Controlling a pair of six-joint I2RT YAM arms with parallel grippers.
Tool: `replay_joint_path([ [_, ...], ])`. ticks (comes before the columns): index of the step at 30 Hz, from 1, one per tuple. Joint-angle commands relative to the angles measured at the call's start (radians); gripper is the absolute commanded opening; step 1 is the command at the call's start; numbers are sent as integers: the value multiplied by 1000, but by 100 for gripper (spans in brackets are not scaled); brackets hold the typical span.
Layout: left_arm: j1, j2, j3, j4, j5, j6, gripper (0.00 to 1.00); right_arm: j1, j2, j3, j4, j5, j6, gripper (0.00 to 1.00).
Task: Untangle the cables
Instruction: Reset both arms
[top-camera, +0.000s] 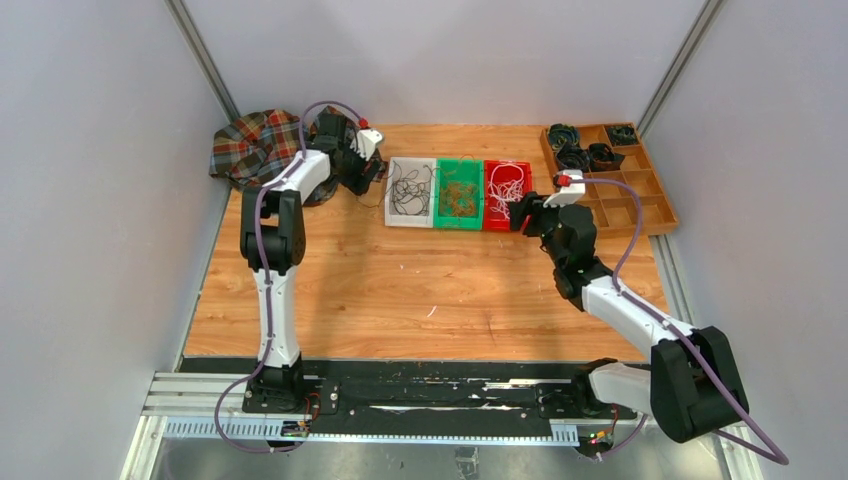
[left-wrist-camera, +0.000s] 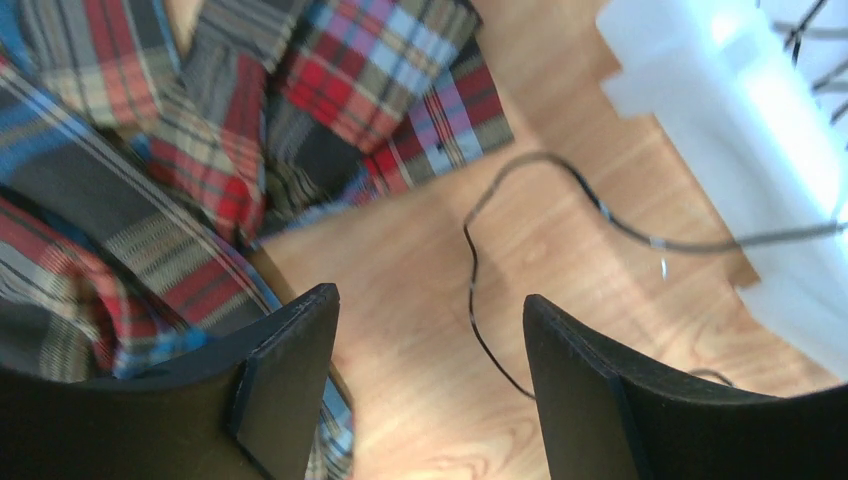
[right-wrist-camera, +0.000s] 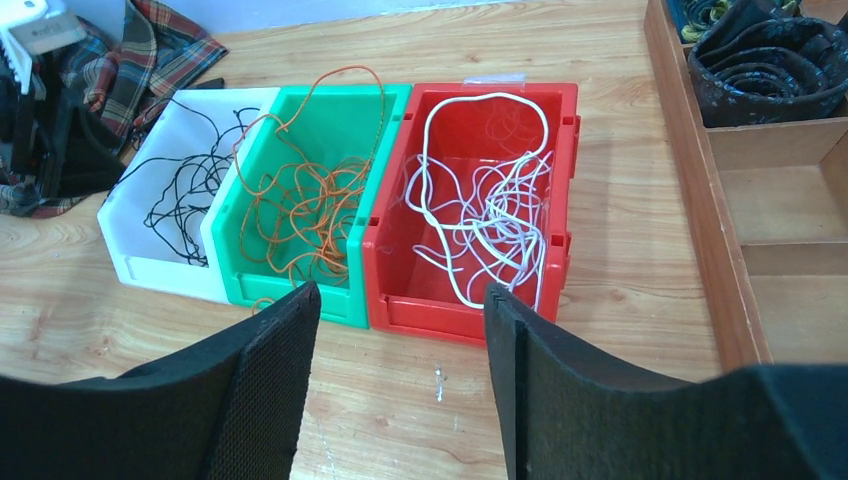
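Note:
Three bins stand in a row at the back of the table. The white bin (right-wrist-camera: 160, 275) holds black cables (right-wrist-camera: 185, 195), the green bin (right-wrist-camera: 330, 95) orange cables (right-wrist-camera: 305, 195), the red bin (right-wrist-camera: 430, 315) white cables (right-wrist-camera: 490, 215). One black cable (left-wrist-camera: 470, 265) trails out of the white bin (left-wrist-camera: 720, 120) onto the wood. My left gripper (left-wrist-camera: 430, 310) hovers open over that strand, which runs between the fingers unclamped, close to the right one. My right gripper (right-wrist-camera: 400, 292) is open and empty, just in front of the red bin (top-camera: 507, 192).
A crumpled plaid cloth (top-camera: 255, 145) lies at the far left corner, right beside the left gripper (top-camera: 365, 175). A wooden compartment tray (top-camera: 650, 210) with dark coiled rolls (top-camera: 585, 150) sits at the far right. Grey walls enclose the table.

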Motion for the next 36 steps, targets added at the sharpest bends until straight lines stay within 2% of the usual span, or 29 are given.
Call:
replay_joint_path([
  [1, -3, 63, 119, -19, 60, -4, 72, -10, 20, 50, 4, -14, 18, 60],
  [5, -11, 95, 149, -43, 63, -19, 69, -9, 25, 64, -13, -4, 20, 54],
  [12, -28, 93, 85, 14, 18, -27, 60, -8, 25, 63, -12, 1, 25, 49],
  [15, -37, 106, 99, 14, 6, -30, 53, -7, 20, 59, -14, 0, 28, 45],
  [16, -41, 113, 107, 9, 0, -30, 48, -7, 19, 58, -15, 3, 28, 42],
  [19, -50, 116, 114, 10, -14, -43, 32, -7, 11, 59, -20, 16, 30, 40],
  [22, -50, 104, 107, 26, -31, -61, 5, -7, 7, 60, -20, 20, 28, 39],
  [23, -50, 99, 101, 35, -45, -66, 1, -7, 5, 61, -21, 19, 28, 39],
  [28, -57, 39, 45, 80, -75, -105, 1, -7, -9, 60, -21, 20, 30, 38],
  [36, -133, -187, -60, 157, -137, -186, 1, -9, -35, 44, -14, 23, 46, 37],
])
